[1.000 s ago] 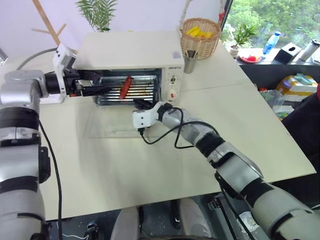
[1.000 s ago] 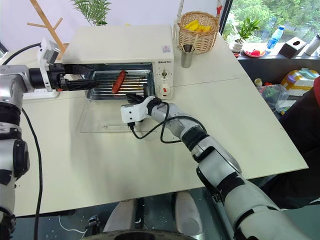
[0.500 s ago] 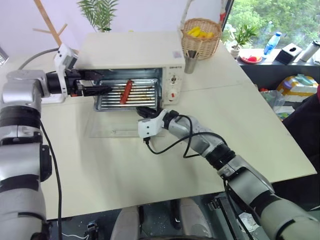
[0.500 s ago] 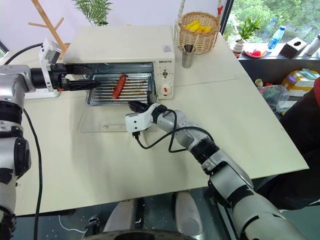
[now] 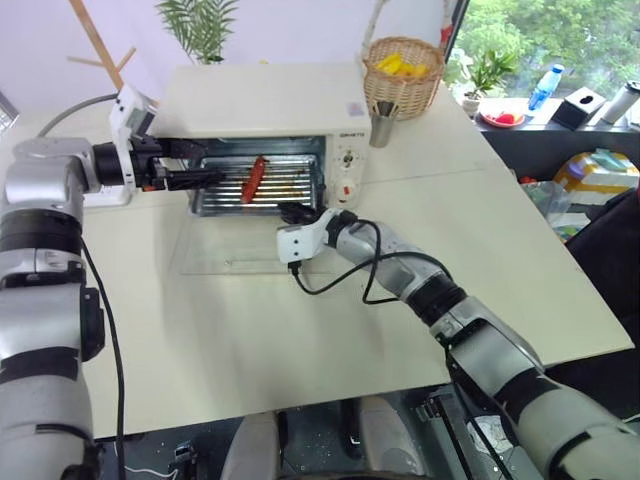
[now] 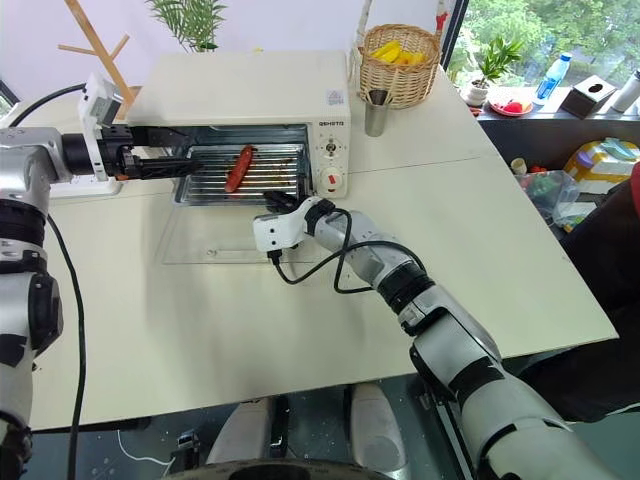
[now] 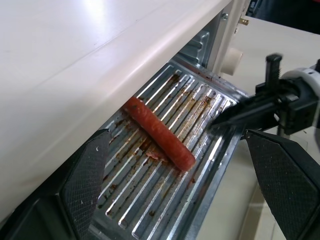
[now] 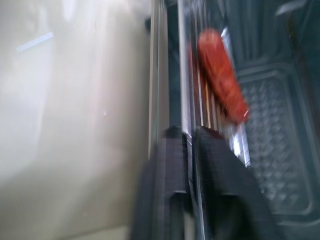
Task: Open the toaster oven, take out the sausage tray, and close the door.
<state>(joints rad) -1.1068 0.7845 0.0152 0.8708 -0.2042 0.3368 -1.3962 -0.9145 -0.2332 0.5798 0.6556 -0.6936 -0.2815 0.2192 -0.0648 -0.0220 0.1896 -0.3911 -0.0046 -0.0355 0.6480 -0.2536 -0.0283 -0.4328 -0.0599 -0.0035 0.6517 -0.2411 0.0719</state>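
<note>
Legibly, nothing; right end effector [image 6: 278, 203] pinching tray [image 6: 240, 172] rim, left end effector [image 6: 185, 160] spread wide.

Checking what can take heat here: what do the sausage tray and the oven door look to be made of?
Sausage tray: likely bare metal, shiny silver and ribbed, with brown baked-on stains. Door: seemingly clear glass; the table shows through it as it lies open flat.
</note>
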